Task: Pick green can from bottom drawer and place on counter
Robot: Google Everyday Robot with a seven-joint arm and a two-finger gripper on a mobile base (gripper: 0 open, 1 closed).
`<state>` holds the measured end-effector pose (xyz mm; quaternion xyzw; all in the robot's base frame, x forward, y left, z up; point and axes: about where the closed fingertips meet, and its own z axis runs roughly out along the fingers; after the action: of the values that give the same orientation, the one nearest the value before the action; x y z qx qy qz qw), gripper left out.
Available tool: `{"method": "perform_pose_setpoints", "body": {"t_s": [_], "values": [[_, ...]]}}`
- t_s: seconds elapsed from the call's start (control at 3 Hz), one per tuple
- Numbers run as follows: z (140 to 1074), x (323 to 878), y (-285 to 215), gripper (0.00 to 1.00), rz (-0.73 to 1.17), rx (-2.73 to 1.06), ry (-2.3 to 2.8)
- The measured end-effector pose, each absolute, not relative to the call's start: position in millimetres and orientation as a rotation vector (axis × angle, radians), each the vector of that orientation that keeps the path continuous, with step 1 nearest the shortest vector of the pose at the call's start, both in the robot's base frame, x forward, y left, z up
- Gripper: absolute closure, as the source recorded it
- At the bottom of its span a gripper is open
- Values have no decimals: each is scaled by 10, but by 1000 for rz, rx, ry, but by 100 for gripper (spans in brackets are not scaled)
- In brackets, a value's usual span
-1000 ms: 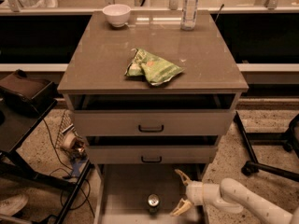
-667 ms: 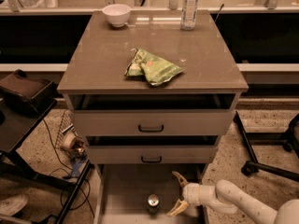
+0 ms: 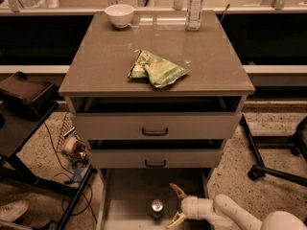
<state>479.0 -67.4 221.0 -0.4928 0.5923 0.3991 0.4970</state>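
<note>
Between the two spread fingers of the gripper point(image 3: 171, 206) we record only open air: the jaws stand wide apart, holding nothing, their mouth facing left.

- Just left of that mouth, not quite inside it: the green can point(image 3: 157, 208). It stands upright, long axis vertical, silver top turned up toward us. Little of its body shows, and no fingertip touches it.
- Under jaws and can: the bottom drawer point(image 3: 125, 195), pulled out, its front cut off by the lower edge.
- Right of the jaws: the white arm point(image 3: 230, 214), partly out of view.
- Above the jaws: the middle drawer point(image 3: 155, 158) and upper drawer point(image 3: 155, 126), both slightly open, interiors dark.
- Farthest above: the counter point(image 3: 105, 56), bearing a green snack bag point(image 3: 156, 70), a white bowl point(image 3: 119, 15) and a clear bottle point(image 3: 194, 6).
</note>
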Motion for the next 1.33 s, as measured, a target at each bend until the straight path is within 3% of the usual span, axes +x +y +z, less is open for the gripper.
{"method": "perform_pose_setpoints", "body": {"t_s": [0.33,1.0,1.33], "values": [[2210,4789,-672,0,967,-1193,1434],[2035,4732,-148,0,1070,-1224,1395],[2003,4760,43,14,1118,-1240,1363]]}}
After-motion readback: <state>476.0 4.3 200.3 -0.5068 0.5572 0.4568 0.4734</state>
